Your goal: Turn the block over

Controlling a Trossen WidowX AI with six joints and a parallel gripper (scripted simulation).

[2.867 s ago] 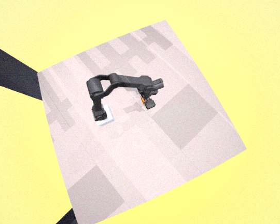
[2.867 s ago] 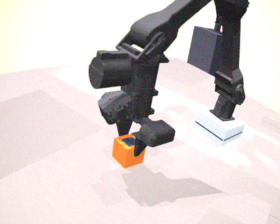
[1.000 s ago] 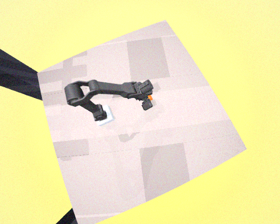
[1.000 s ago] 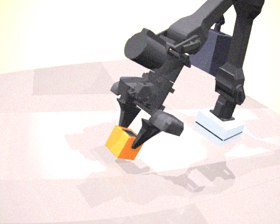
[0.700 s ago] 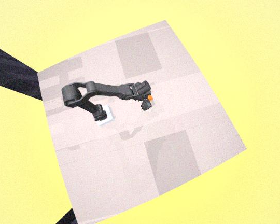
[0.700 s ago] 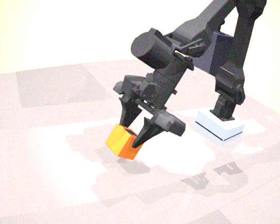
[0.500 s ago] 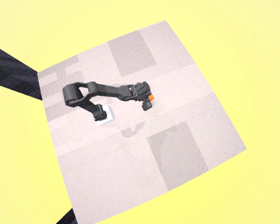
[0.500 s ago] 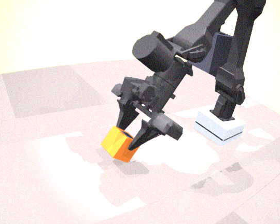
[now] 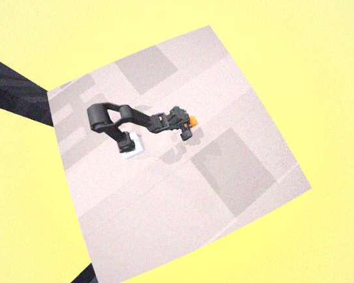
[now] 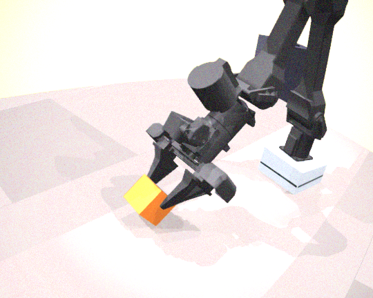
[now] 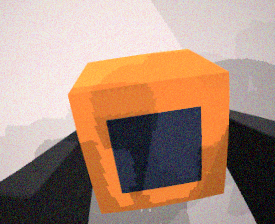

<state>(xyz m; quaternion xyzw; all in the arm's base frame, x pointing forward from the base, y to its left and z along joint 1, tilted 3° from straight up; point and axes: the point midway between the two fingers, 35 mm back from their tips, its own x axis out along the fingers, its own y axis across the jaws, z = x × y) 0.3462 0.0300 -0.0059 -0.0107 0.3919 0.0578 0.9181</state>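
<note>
A pale, faintly speckled tabletop (image 9: 172,196) (image 10: 74,262) lies beneath a dark, angular jointed arm (image 9: 139,118) (image 10: 222,131). Its hand (image 9: 189,127) (image 10: 157,194) (image 11: 150,128), about half open, grips an orange block (image 9: 193,121) (image 10: 150,200) (image 11: 153,82) by opposite sides. The smooth cube tilts, its flat, dark square marking (image 11: 155,150) facing back towards the hand.

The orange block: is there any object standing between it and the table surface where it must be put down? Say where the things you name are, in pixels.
Nothing visible stands in the way: the orange block (image 9: 193,121) (image 10: 142,194) (image 11: 150,200) is tilted in the jaws, with only shadows on the table (image 9: 172,203) (image 10: 74,276) (image 11: 28,60) beneath it.
</note>
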